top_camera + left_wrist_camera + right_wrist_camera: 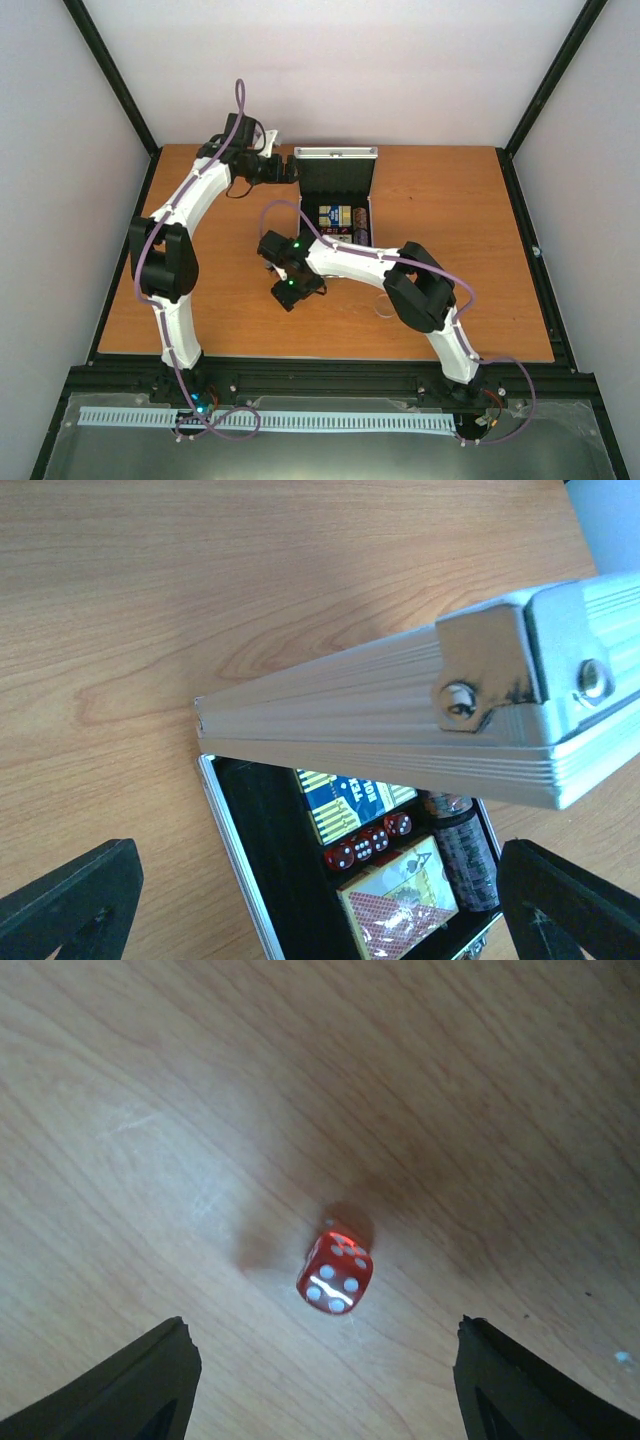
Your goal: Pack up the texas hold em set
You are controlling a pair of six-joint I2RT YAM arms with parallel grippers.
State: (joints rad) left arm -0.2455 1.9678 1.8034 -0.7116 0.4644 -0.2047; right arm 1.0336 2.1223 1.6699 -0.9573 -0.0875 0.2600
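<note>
Between wide-spread right gripper [322, 1340] jaws: lone red die [335, 1272] on table [150, 1110]. Ahead of parted, empty left gripper [318, 852] jaws: silver case [238, 880], lid [400, 720] raised, holding card decks [400, 900], red dice [365, 846], chip stack [466, 858].

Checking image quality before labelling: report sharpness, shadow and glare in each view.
Right wrist: red die sharp, a white glint on its face, soft shadow beside it. Left wrist: case lid close and slightly soft, washed out at top right. Top external: even light, case contents small and coarse.

Overhead, close wrist views; shared case [335, 185]
</note>
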